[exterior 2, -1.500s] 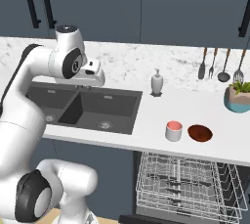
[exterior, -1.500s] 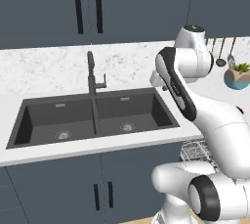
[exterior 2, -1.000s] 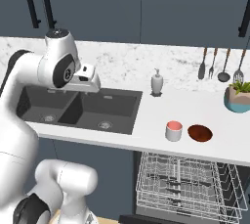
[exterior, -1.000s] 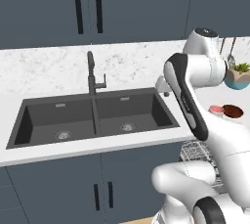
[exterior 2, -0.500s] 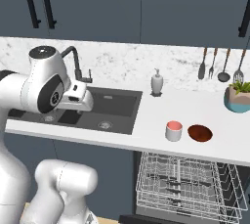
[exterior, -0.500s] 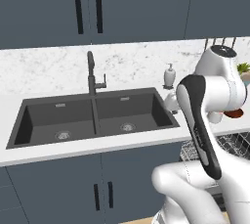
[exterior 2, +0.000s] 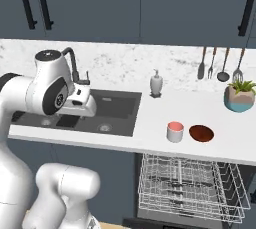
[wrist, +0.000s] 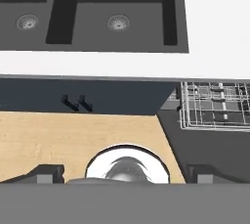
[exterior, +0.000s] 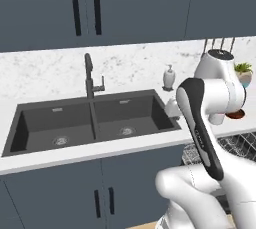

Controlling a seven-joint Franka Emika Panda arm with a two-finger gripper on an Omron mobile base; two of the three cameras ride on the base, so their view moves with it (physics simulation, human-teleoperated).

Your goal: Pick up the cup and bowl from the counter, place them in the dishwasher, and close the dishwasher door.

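The cup, pale with a salmon inside, stands upright on the counter. The reddish-brown bowl sits just to its right; in the left base view a sliver of the bowl shows past my arm. Below them the dishwasher's white wire rack is pulled out, and the dishwasher door lies lowered. My gripper is open with nothing between its fingertips. It hangs over the sink's front, well left of the cup, and looks down at the floor.
A black double sink with a dark faucet fills the left of the counter. A white soap dispenser, hanging utensils and a teal plant pot stand along the back wall. Dark cabinets meet a wooden floor.
My arm has folded down and toward the counter's front, and the hand has sunk from faucet height to just above the sink. Cup, bowl and rack stay put.
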